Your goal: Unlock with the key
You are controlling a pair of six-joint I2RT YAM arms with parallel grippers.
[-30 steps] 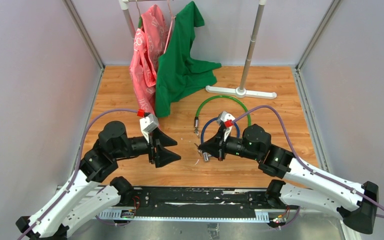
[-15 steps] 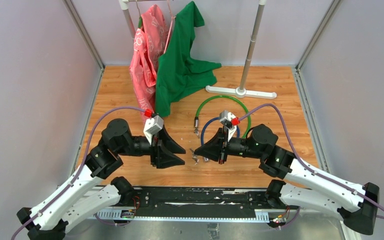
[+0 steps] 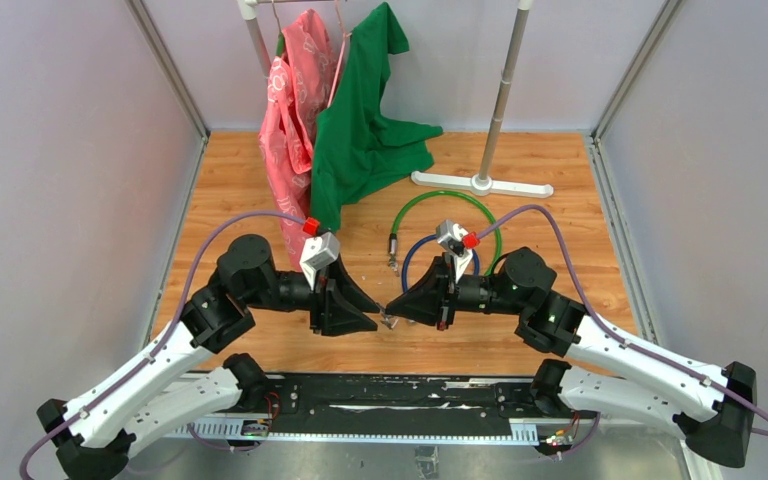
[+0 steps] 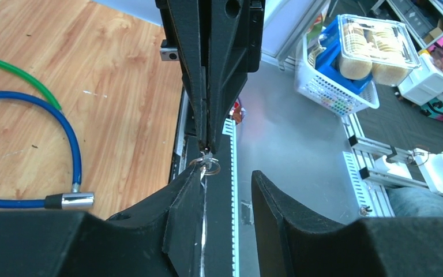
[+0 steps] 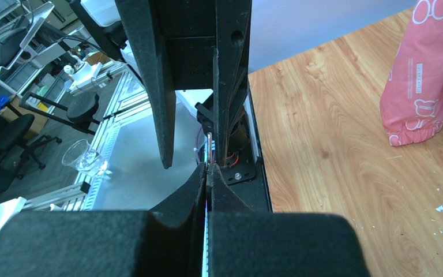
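Both arms, seen from above. The left arm point(image 3: 160, 370) rises from its base at the near left, bends at the elbow and directs its forearm rightward. The right arm point(image 3: 620, 350) mirrors it, its forearm directed leftward. The two wrists lie roughly level and point at each other near the midline. The left gripper point(image 3: 370, 318) has its jaws part open, one finger point(image 4: 187, 184) on each side of the opposing tips. The right gripper point(image 3: 395, 305) has its jaws pressed flat together, pinching a key ring point(image 4: 210, 165) at their ends. The right gripper's tips sit just at the mouth of the left gripper's gap.
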